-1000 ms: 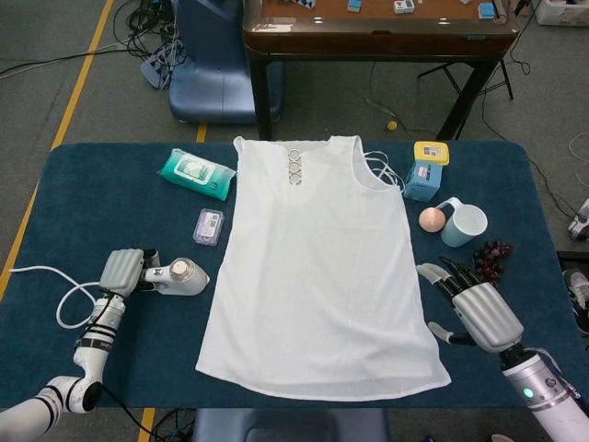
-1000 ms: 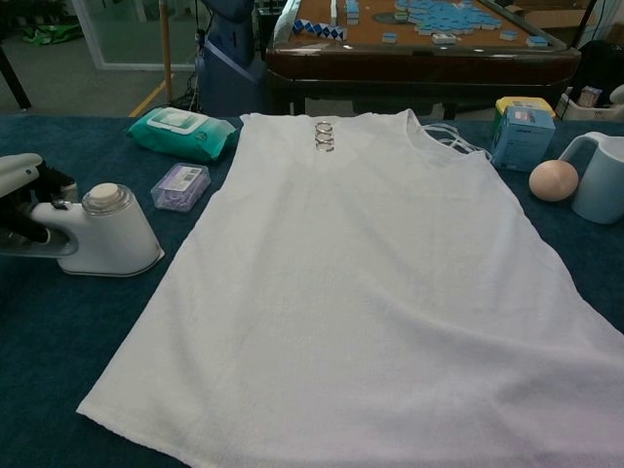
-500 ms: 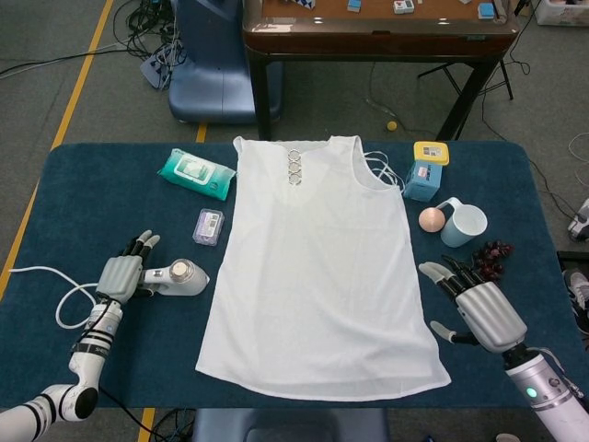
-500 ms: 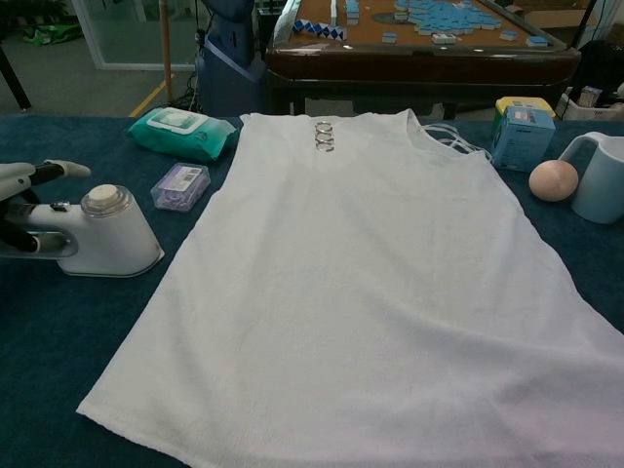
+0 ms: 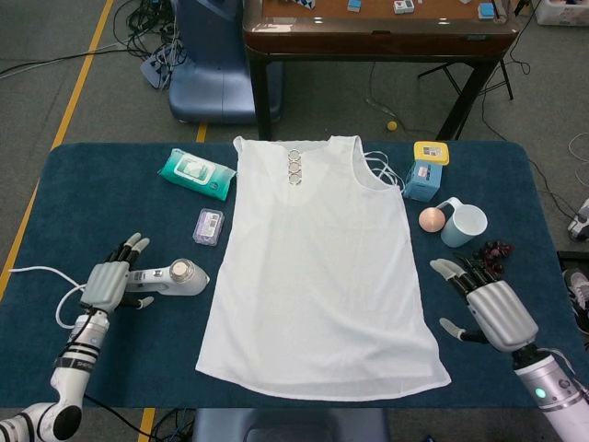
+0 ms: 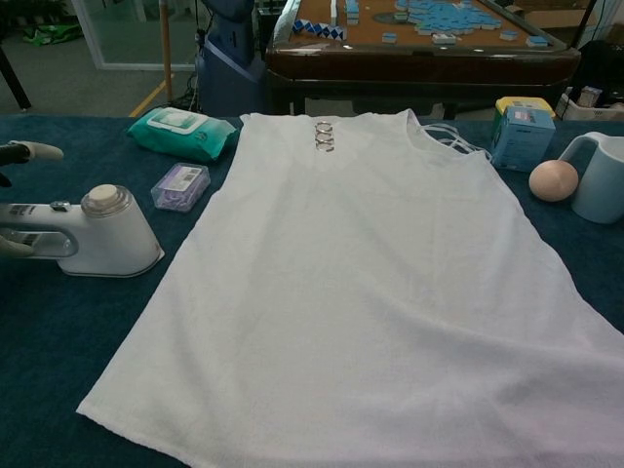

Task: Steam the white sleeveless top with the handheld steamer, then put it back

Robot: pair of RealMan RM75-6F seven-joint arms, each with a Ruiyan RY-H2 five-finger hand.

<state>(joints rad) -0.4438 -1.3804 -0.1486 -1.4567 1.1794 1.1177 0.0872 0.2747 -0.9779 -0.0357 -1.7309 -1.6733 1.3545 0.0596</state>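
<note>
The handheld steamer point(image 5: 175, 275) lies at the frame's left on the counter point(image 5: 83, 198) beside the soft white sleeveless top point(image 5: 317, 267), looking rigid and best gripped by its handle, where the left hand point(image 5: 106, 284) waits with fingers spread, empty

The left hand point(image 5: 106, 281) lies low on the left with its fingers spread apart — it holds nothing. The right hand point(image 5: 492, 305) sits on the far right, back facing up, fingers straight and a little apart — it is empty too.
</note>
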